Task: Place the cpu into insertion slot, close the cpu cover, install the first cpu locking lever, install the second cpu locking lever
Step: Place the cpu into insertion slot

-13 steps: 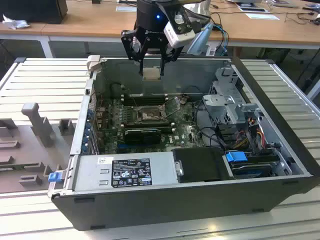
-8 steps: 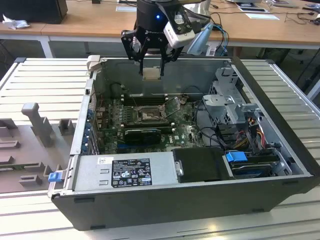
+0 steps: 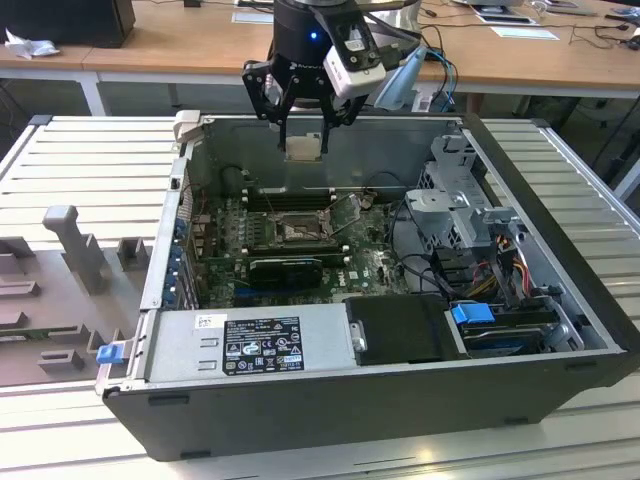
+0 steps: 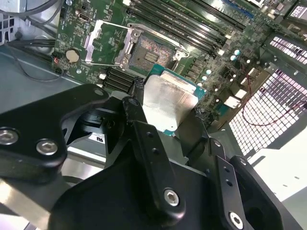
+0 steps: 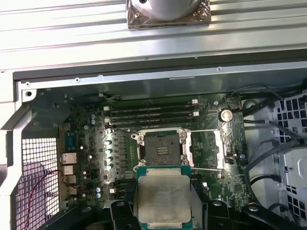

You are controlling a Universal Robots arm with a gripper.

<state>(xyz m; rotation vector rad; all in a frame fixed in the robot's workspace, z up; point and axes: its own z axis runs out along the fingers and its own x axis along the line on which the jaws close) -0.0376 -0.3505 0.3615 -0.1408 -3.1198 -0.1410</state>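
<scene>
Plainly, in the exterior view an open computer case (image 3: 400, 400) is seen lying on a ribbed metal table (image 3: 80, 150), with the green board (image 3: 370, 265) exposed on its floor. The gripper (image 3: 303, 140) is held above the board inside the case, its fingers set wide apart on the cpu (image 3: 303, 148), which is carried flat and well clear of the board. The insertion slot (image 3: 298, 232) is seen near the middle of the board, uncovered, with nothing seated in it. A labelled power supply (image 3: 250, 345) is set along the case's near edge. In the second wrist view the cpu (image 4: 168, 103) is shown clamped by its opposite edges between the black fingers (image 4: 139, 91) of the gripper (image 4: 170, 110), its pale metal face turned toward the camera. The insertion slot (image 4: 151, 51) is seen on the board beyond the chip, apart from it, its dark centre bare. The cpu cover (image 4: 103, 43) is swung open and lies beside the slot, between it and a round coin cell (image 4: 72, 55). In the first wrist view the cpu (image 5: 163, 196) is held level in the gripper (image 5: 163, 213), and the insertion slot (image 5: 160, 149) is seen just beyond the chip's edge. The cpu cover (image 5: 207, 151) is folded back beside the slot, and long black memory sticks (image 5: 151, 112) are lined up between the slot and the case's wall.
</scene>
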